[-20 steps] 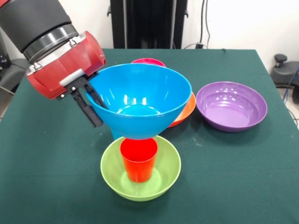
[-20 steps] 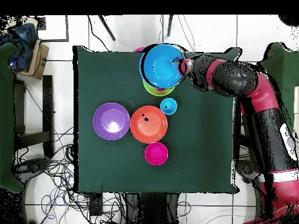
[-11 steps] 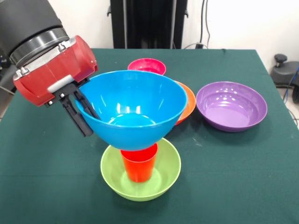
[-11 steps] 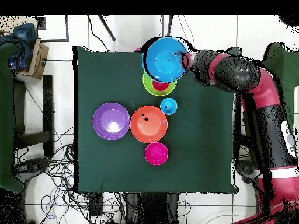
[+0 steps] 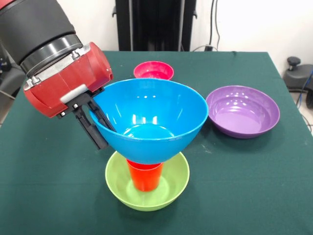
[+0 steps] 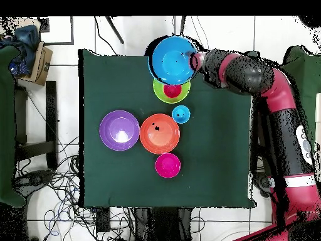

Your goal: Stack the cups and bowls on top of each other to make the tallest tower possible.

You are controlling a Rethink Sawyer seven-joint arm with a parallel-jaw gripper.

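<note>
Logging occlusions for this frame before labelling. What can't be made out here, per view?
- Front view: orange bowl and light blue cup hidden behind the blue bowl.
- Front view: top of the red cup is covered by the blue bowl; contact between them unclear.
- Overhead view: hand at the blue bowl's rim is too small to read its fingers.
- Overhead view: green bowl is partly covered by the blue bowl.

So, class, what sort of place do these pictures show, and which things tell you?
Probably a robotics lab: a green-clothed table on a tiled floor, loose cables around it, and a gripper holding a blue bowl.
</note>
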